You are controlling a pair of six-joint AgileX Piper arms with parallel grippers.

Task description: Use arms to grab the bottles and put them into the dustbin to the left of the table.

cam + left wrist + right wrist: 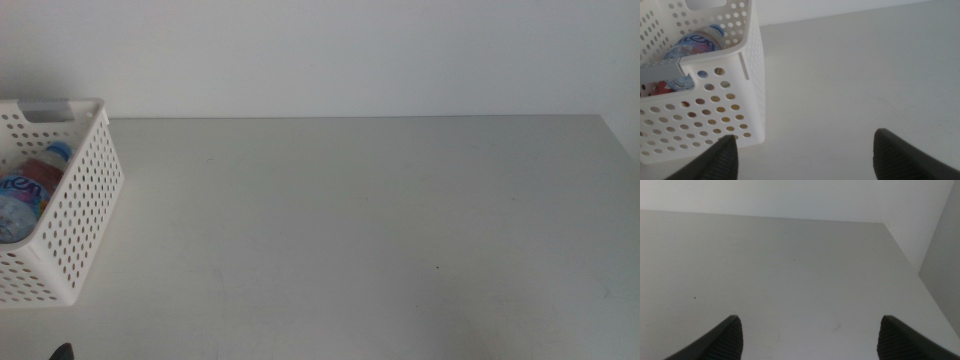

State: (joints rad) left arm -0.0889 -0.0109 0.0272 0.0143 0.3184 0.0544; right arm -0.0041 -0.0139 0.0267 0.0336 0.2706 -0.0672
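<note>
Both claws are seen parted wide and holding nothing. In the middle view, the dustbin point(75, 215) is placed at the left edge of the frame on the counter point(360, 220), with the water bottle point(25, 195) lying inside it; something reddish is glimpsed beside it, though its identity cannot be confirmed. Only a dark tip of the left claw point(62, 351) is shown at the bottom left.

In the left wrist view, the left claw point(805, 155) is held low beside the dustbin point(747, 90), the blue-capped bottle point(700, 42) visible within.

In the right wrist view, the right claw point(807, 337) is held above bare counter point(790, 275). No bottle is left outside, so the task is judged essentially finished.
</note>
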